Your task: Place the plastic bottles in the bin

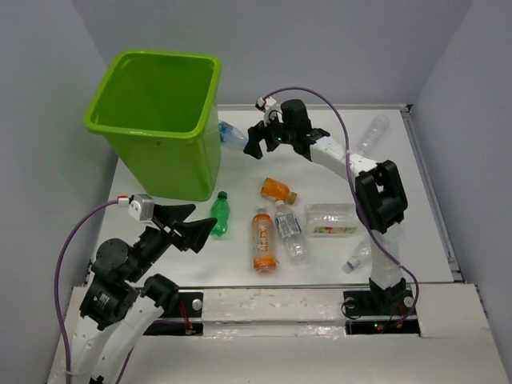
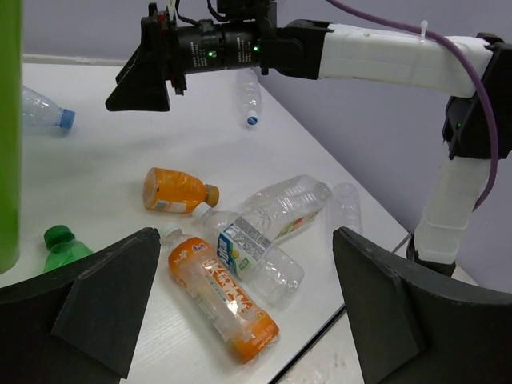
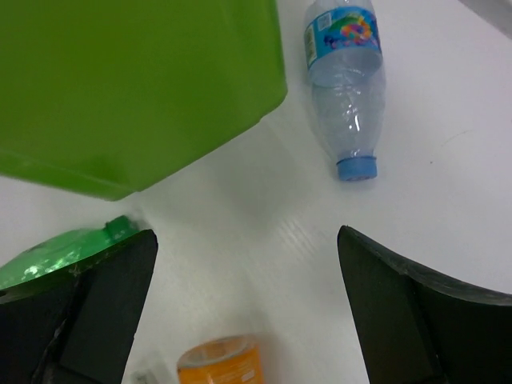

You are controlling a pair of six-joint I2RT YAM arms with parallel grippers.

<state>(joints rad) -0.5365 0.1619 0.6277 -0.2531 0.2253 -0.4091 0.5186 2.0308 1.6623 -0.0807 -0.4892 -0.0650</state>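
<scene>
Overhead, eight bottles (image 1: pixel 290 232) lay on the surface (image 1: pixel 400 184) by one bin (image 1: pixel 160 156). The left claw (image 1: pixel 202 221), spread, sat beside the green bottle (image 1: pixel 221 214). The right claw (image 1: pixel 277 150), spread, sat near the bluish bottle (image 1: pixel 232 134). Left wrist: an orange-labelled bottle (image 2: pixel 220 298) lay ahead between its fingers (image 2: pixel 104 296). Right wrist: the bluish bottle lay ahead, untouched.

Orange-labelled bottle (image 2: pixel 220 300): we note white characters running lengthwise on the orange wrap, too blurred to read.
Clear bottle (image 2: pixel 244 248): blue-and-white label with fine print and a small picture; we cannot read a word of it.
Blue-capped bottle (image 3: pixel 346 88): blue label band with multicoloured print (sharpest in the right wrist view), yet we make out no letters.
Small orange bottle (image 2: pixel 172 190): pale patch on the orange label; illegible.
Crushed clear bottle (image 1: pixel 330 219): label with red and green marks, too small to read.
Legible text overall: none; we record no brand, number or sign.
</scene>
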